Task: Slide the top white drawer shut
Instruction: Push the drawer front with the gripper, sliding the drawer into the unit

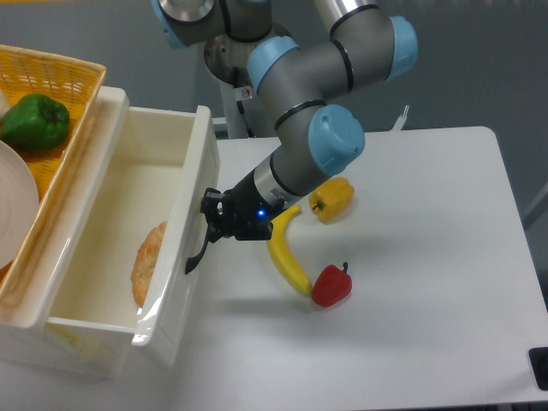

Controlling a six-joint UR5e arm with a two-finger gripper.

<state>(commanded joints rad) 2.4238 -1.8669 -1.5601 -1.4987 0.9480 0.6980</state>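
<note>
The top white drawer stands partly pulled out at the left, with a flat front panel and a curved black handle. A piece of bread lies inside it. My gripper presses against the front panel and is shut on the upper part of the handle. The dark fingers blend into the black handle. The arm reaches in from the upper right.
A banana, a red pepper and a yellow pepper lie on the white table just right of the gripper. A yellow woven basket with a green pepper sits at the upper left.
</note>
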